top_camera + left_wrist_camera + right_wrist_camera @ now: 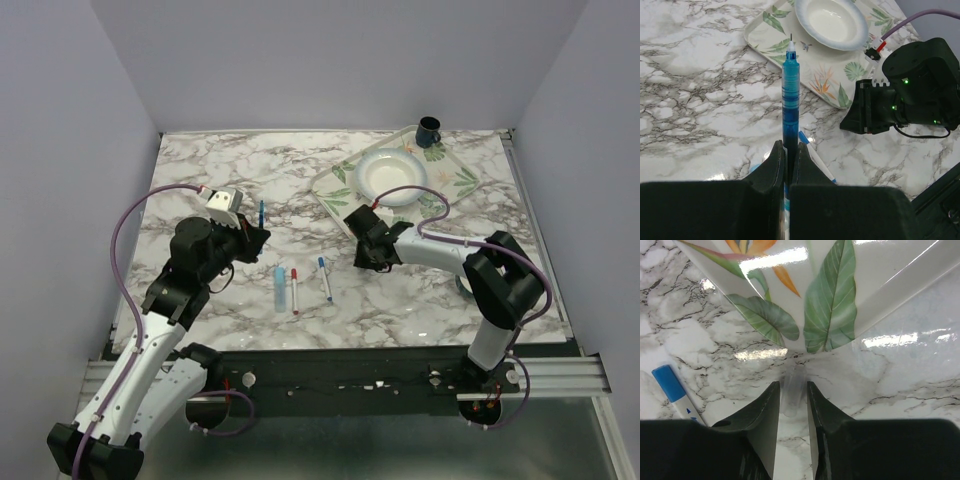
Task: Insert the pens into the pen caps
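My left gripper (255, 232) (790, 150) is shut on a translucent blue pen (262, 211) (790, 90) and holds it above the table, tip pointing away. My right gripper (368, 257) (793, 387) is low on the table by the tray's near corner. Its fingers close on the sides of a small clear pen cap (793, 392) that rests on the marble. Three more pens lie between the arms: a thick light-blue one (279, 287), a white one with red ends (294, 290), and a white one with blue ends (325, 278) (671, 386). No other loose caps show.
A floral tray (333, 186) (840, 295) at the back right holds a white bowl (390, 174) (830, 22). A dark blue mug (428, 130) stands on the tray's far corner. The right gripper body (880, 107) sits to the right of the held pen.
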You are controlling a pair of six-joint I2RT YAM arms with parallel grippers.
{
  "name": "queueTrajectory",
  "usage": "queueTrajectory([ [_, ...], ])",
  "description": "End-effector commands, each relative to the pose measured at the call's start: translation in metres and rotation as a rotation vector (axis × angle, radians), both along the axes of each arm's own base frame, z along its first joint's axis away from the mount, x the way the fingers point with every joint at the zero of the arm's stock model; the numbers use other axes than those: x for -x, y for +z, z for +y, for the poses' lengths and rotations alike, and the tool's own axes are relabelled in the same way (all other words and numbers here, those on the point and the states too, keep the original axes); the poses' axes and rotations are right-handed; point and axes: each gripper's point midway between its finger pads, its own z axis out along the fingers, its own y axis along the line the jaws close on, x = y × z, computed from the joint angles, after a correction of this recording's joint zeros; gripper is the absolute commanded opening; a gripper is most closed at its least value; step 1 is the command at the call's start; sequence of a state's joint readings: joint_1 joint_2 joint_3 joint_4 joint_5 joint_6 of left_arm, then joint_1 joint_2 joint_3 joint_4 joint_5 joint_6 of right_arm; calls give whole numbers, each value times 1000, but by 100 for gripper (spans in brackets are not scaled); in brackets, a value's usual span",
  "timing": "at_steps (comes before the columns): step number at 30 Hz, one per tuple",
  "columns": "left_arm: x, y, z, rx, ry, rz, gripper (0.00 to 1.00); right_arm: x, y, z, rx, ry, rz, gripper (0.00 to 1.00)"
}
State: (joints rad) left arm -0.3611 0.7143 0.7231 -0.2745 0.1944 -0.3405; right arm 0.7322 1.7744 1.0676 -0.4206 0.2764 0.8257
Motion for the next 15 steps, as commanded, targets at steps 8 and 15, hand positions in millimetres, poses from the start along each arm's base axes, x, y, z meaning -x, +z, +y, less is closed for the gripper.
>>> queueTrajectory([
  [8, 0, 3, 0, 2, -12, -30, 0, 9, -30, -23, 107, -10, 60, 30],
  [15, 2, -2, -7, 18, -45, -19, 0, 14, -30, -20, 71, 6, 61, 24],
])
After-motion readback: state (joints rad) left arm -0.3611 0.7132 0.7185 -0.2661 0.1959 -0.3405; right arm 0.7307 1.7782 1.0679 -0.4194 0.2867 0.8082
